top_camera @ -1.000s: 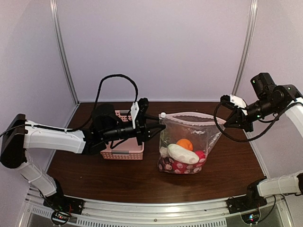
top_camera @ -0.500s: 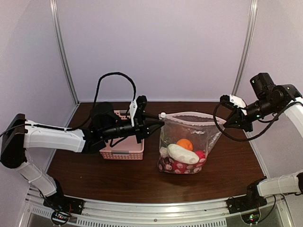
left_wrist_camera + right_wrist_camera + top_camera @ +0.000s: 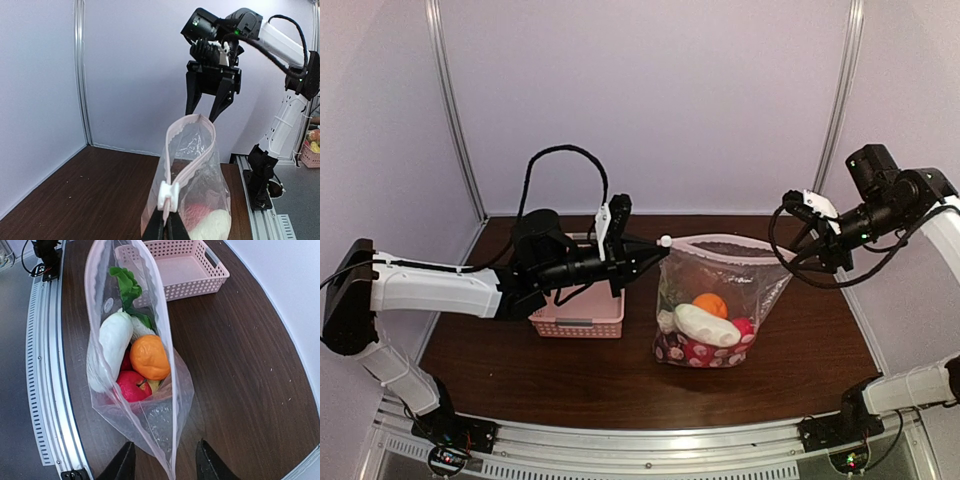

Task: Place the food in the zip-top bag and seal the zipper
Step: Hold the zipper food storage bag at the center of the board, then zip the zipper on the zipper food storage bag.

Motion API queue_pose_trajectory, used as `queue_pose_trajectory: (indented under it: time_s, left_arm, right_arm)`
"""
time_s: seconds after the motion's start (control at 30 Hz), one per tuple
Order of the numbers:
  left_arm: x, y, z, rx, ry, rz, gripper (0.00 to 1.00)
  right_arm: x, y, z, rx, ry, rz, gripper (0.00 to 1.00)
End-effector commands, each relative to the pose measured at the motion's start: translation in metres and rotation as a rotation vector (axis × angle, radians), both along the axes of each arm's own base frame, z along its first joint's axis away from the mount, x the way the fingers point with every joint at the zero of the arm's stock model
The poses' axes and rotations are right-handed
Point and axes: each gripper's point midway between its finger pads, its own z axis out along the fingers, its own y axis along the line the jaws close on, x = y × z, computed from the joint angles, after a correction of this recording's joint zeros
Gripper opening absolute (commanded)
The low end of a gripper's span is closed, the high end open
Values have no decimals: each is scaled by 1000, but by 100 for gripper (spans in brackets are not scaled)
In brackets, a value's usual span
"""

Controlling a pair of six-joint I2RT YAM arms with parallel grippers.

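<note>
Mid-counter (image 3: pixel 520 370), between arms: zip-top bag (image 3: pixel 760 280) upright, food (image 3: pixel 708 325) all inside, mouth gaping. Left end effector (image 3: pixel 167 220) pinched tight on zipper (image 3: pixel 720 243) at left end, now raised slightly. Right end effector (image 3: pixel 202 112) wide open, holding nothing, risen but straddling right end. Loading done; sealing pending.

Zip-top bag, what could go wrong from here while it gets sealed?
The right fingers stand open around the far end of the zip-top bag, so only the left fingers pinch it: sliding the zipper may drag the bag. The green leaf sits high and could catch in the zipper.
</note>
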Motion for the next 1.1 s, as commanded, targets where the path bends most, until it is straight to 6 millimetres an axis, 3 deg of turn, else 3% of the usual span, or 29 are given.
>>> queue_pose_trajectory:
  time_s: [0.0,0.1,0.27,0.47,0.6,0.8,1.07]
  left_arm:
    - [-1,2,17,-45,11,-10,2]
    - [-3,4,18,-48,33,-18,1]
    - [-6,8,19,-44,48,-17,0]
    - [-10,13,18,-34,36,-17,0]
    - [-13,12,18,-28,29,-32,0]
    - [-14,12,18,-24,27,-34,0]
    - [-14,13,19,-31,29,-39,0]
  right_arm:
    - [-16,28,49,115,-43,67,48]
    - [-9,51,69,180,-97,71,56]
    - [7,100,70,171,-88,155,59]
    - [15,156,83,272,-61,225,51]
    - [15,187,76,276,-41,259,45]
    - [2,209,65,264,4,320,41]
    - [-2,218,58,237,7,329,31]
